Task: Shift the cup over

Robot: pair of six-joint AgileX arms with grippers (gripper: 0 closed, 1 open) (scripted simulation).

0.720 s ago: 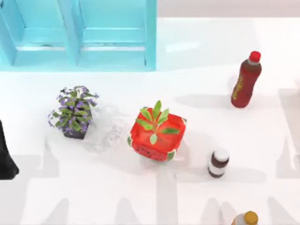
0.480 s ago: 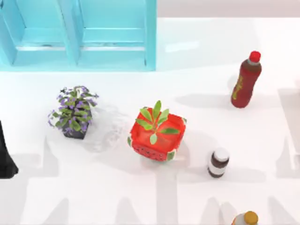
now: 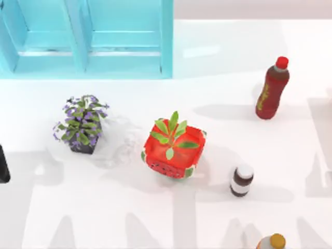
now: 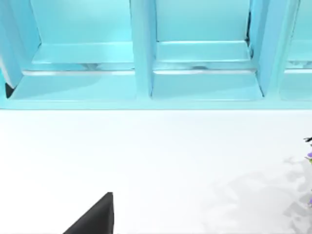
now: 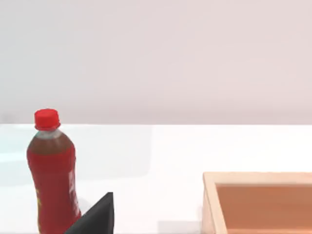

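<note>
The cup (image 3: pixel 118 145) stands well apart from the left tool (image 3: pixel 3 165) — untouched.

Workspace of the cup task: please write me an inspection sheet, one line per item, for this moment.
Surface: white table, crossed by grey shadows.
Job's things: clear glass cup, faint whitish glints, upright between the two plants, not held.
Clutter: purple-flowered plant in a dark pot; red watermelon-patterned pot with green leaves; small brown white-capped bottle; tall red bottle with red cap; orange-capped bottle at the near edge; wooden box.
Grippers: left arm's gripper at the table's left edge, away from the cup; a dark fingertip in the right wrist view.
Cables: nothing seen.
Surroundings: turquoise shelf unit at the back.
</note>
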